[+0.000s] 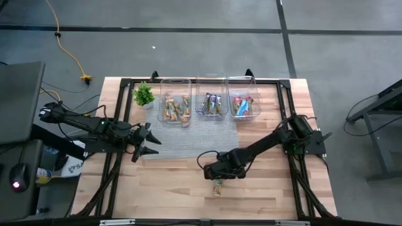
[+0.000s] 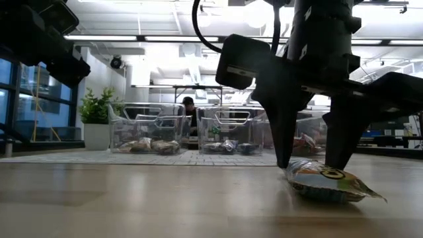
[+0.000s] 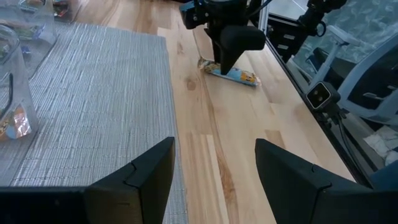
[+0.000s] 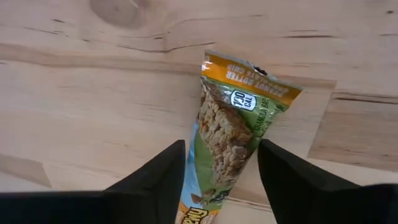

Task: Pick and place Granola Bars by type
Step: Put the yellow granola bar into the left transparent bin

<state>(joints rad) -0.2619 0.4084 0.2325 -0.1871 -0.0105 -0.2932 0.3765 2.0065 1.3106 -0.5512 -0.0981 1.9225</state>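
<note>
One granola bar [image 4: 233,127] in a tan, orange and green wrapper lies flat on the bare wood near the table's near edge [image 1: 217,187] [image 2: 327,182] [image 3: 236,74]. My right gripper [image 4: 222,149] [image 2: 310,165] [image 1: 218,177] is open and points down, one finger on each long side of the bar, tips close to the table. My left gripper [image 3: 214,165] [image 1: 149,143] is open and hovers over the table's left part, beside the grey mat, holding nothing. More bars lie sorted in three clear bins at the far edge. My right gripper comes at the bar from above, with its fingers [image 4: 161,171] across the bar's width near its middle. The bar lies flat on the table. Whether the fingers touch the wrapper, I cannot tell.
Three clear bins stand in a row at the far edge: tan and green bars [image 1: 176,108], blue and purple [image 1: 211,105], red and pink [image 1: 244,105]. A small green plant [image 1: 144,95] stands left of them. A grey mat [image 1: 188,135] lies before the bins. Bare wood surrounds the bar.
</note>
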